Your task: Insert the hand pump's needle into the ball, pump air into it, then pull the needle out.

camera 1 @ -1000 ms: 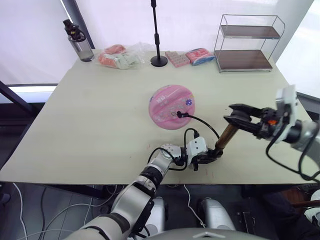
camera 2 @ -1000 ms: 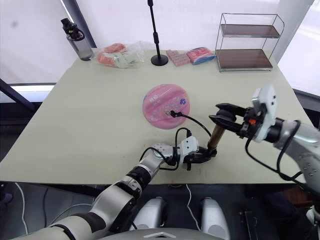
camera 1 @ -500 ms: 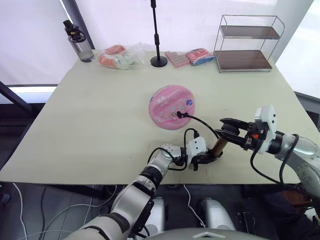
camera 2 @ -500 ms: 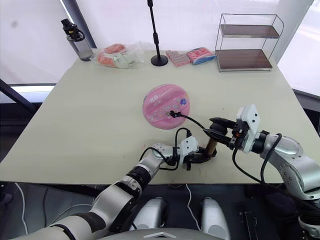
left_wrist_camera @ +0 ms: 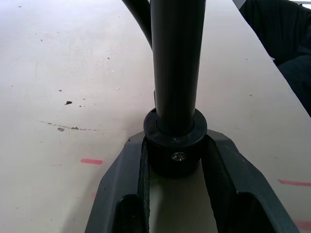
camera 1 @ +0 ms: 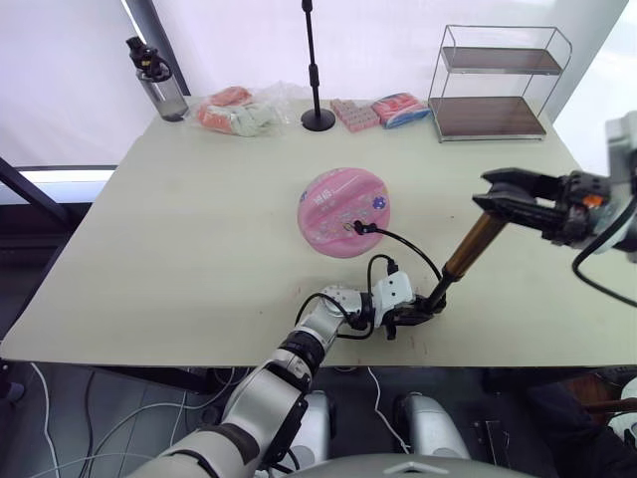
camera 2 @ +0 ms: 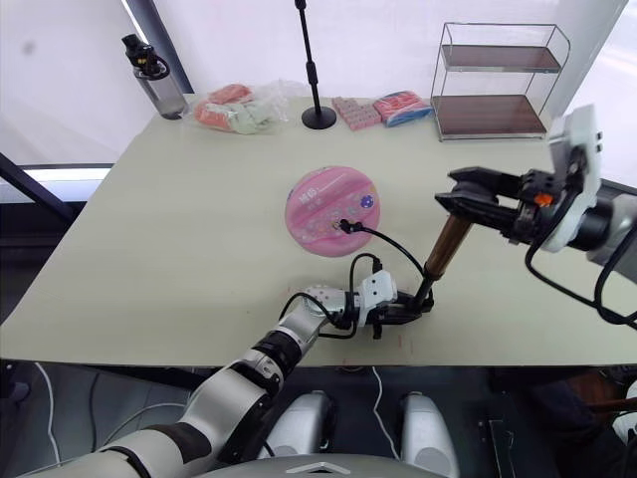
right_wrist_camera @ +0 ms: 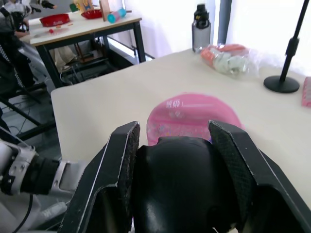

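Pink printed ball; gold-bronze, black-capped hand pump.

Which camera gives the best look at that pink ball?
The left eye view: the ball lies whole on the table, hose plugged in. The right eye view shows the same. The right wrist view has the right end effector covering its near side.

Both head views look forward and down from above the near edge of the pale rectangular table, sharing its whole top. The left wrist view sits very close and low over the tabletop. The right wrist view looks across it toward the soft pink printed ball.
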{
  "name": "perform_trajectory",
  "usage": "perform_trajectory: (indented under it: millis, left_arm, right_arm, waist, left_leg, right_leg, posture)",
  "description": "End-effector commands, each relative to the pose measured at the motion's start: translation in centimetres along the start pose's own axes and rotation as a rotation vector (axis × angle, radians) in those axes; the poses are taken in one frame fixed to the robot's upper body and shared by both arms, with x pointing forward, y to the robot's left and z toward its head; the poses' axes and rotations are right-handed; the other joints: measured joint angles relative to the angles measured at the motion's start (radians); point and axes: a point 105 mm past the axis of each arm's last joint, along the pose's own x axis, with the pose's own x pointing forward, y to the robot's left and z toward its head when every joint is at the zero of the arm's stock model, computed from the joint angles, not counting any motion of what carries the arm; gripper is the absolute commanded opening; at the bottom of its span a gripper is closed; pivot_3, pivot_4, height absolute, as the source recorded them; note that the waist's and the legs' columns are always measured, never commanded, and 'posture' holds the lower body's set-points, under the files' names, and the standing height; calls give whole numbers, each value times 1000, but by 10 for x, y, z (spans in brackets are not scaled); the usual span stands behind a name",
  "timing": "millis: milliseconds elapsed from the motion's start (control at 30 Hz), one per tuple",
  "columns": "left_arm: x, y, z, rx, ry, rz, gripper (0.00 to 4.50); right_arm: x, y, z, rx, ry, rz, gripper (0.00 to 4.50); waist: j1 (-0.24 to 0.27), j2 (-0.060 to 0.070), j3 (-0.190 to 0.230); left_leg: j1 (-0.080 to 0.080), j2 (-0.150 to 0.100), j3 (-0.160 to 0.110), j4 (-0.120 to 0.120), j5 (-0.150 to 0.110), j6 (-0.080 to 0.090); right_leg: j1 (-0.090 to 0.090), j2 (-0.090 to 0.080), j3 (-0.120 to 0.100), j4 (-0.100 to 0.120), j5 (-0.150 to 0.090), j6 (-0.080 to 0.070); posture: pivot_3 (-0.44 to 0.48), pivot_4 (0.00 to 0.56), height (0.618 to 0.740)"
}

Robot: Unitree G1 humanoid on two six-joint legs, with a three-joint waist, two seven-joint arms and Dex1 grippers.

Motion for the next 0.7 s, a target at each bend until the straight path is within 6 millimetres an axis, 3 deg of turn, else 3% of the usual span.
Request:
perform_trajectory:
  millis: [33, 167, 267, 433, 533, 700]
  left_arm:
    - [-7, -19, -38, -95, 120, -43, 1068]
    - [-7, -19, -38, -95, 120, -41, 1068]
    - [-7, -19, -38, -96, 120, -41, 1068]
    - [-7, -18, -38, -96, 120, -39, 1068]
    - [-7, -18, -38, -95, 121, -38, 1068]
    - [-7, -17, -37, -94, 120, -35, 1068]
  right_arm:
    - [-13, -2, 39, -100, -92, -55, 1833]
    - [-13, -6, 38, -76, -97, -68, 1833]
    - [-5, -1, 20, -28, -60, -39, 1833]
    - [5, 1, -39, 52, 70, -43, 1833]
    - [10, 2, -62, 85, 86, -56, 1833]
    - [17, 5, -116, 102, 172, -83, 1833]
  waist:
    - [0, 0, 0]
    - [0, 0, 1]
    - [0, 0, 0]
    - [-2, -2, -2]
    - [-3, -3, -2]
    - [-3, -5, -5]
  left_leg:
    - [0, 0, 0, 0, 0, 0]
    - [0, 0, 0, 0, 0, 0]
    - [0, 0, 0, 0, 0, 0]
    - [0, 0, 0, 0, 0, 0]
    - [2, 0, 0, 0, 0, 0]
    - [2, 1, 0, 0, 0, 0]
  right_leg:
    - [0, 0, 0, 0, 0, 0]
    - [0, 0, 0, 0, 0, 0]
    - [0, 0, 0, 0, 0, 0]
    - [0, 0, 0, 0, 0, 0]
    - [0, 0, 0, 0, 0, 0]
    - [1, 1, 0, 0, 0, 0]
  posture:
    - [0, 150, 731]
    - [0, 150, 731]
    - [0, 150, 731]
    - [0, 150, 731]
    - [0, 150, 731]
    - [0, 150, 731]
